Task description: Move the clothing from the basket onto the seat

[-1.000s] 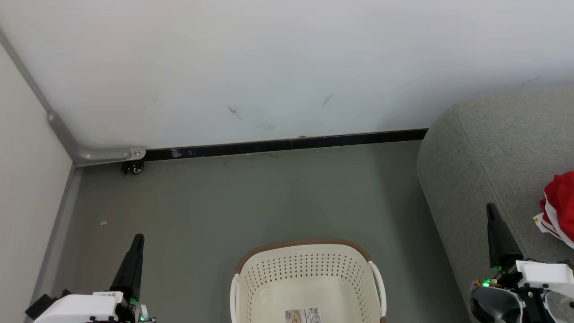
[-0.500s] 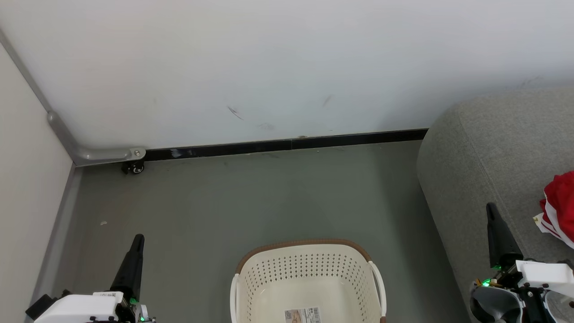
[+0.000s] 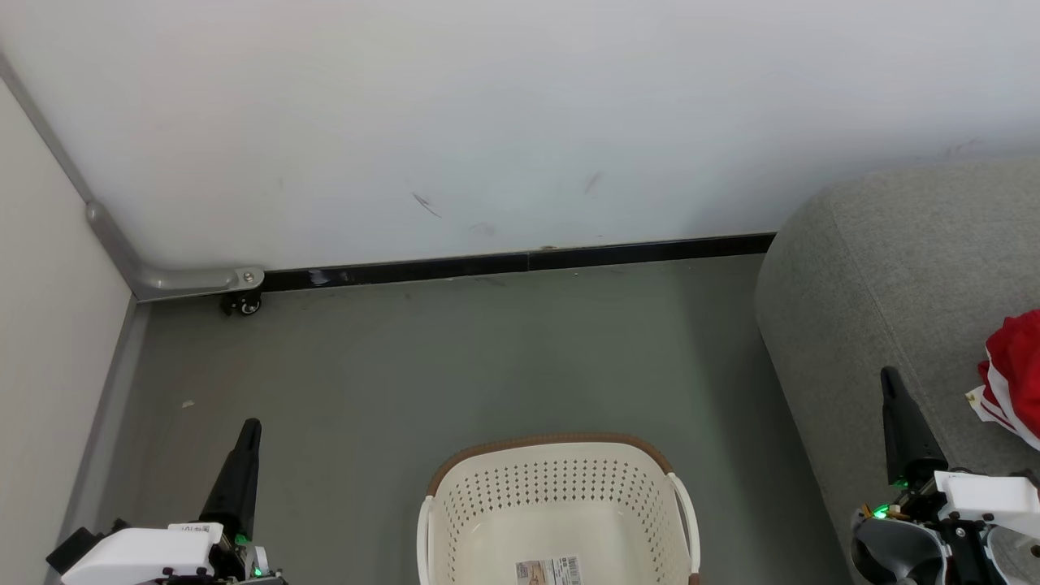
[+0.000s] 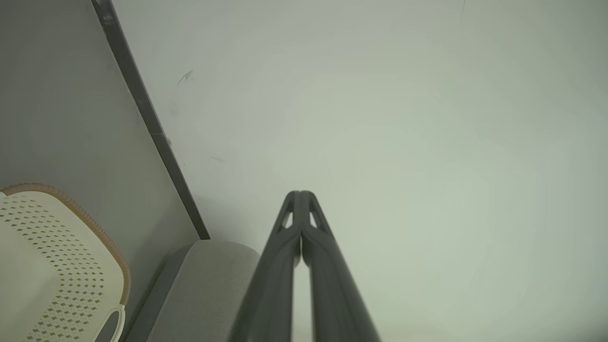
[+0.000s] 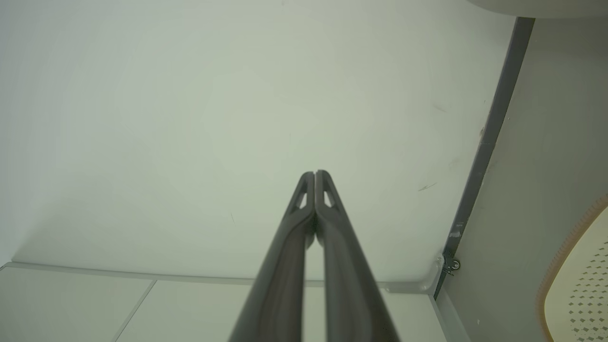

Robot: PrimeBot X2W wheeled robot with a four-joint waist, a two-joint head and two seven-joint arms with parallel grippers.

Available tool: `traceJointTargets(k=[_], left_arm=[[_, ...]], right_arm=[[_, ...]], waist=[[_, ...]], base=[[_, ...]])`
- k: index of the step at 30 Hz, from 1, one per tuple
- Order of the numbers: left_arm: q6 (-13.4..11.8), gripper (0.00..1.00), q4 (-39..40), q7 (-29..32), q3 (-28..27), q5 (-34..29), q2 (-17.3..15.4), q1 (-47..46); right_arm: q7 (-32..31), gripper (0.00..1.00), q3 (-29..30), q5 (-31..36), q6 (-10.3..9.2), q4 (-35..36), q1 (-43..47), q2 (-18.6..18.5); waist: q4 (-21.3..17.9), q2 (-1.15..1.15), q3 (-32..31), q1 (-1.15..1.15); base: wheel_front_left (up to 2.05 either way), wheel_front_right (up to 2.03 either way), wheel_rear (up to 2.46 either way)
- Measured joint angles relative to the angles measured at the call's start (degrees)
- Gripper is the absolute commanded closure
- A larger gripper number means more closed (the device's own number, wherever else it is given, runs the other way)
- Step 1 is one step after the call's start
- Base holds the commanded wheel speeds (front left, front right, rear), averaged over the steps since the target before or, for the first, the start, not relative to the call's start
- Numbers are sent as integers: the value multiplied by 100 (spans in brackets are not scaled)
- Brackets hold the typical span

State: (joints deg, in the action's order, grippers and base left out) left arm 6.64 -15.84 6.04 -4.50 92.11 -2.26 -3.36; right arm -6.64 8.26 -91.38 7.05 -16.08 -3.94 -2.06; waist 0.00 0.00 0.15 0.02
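Both arms sat low, fingers pointing up. The left gripper (image 3: 249, 431) and right gripper (image 3: 890, 377) were clenched, holding nothing. Red, white-trimmed clothing (image 3: 1017, 361) lay on the grey seat (image 3: 894, 268), right of the cream basket (image 3: 552, 444).

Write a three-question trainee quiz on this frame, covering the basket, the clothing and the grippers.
1. True or false: the visible part of the basket is full of red clothing.
2. Where does the clothing lie? A) on the floor B) on the seat C) over the basket rim
3. Fill in: the left gripper and right gripper are both ____.
Key: 1 false; 2 B; 3 shut.
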Motion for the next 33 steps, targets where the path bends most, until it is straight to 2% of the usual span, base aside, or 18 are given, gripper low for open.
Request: traceJointTargets(k=[33], left_arm=[[1,100,-21,0,-5,0,2,-19]], right_arm=[[0,100,-11,-8,0,3,0,0]], waist=[[0,0,0,-1]], base=[[0,0,0]])
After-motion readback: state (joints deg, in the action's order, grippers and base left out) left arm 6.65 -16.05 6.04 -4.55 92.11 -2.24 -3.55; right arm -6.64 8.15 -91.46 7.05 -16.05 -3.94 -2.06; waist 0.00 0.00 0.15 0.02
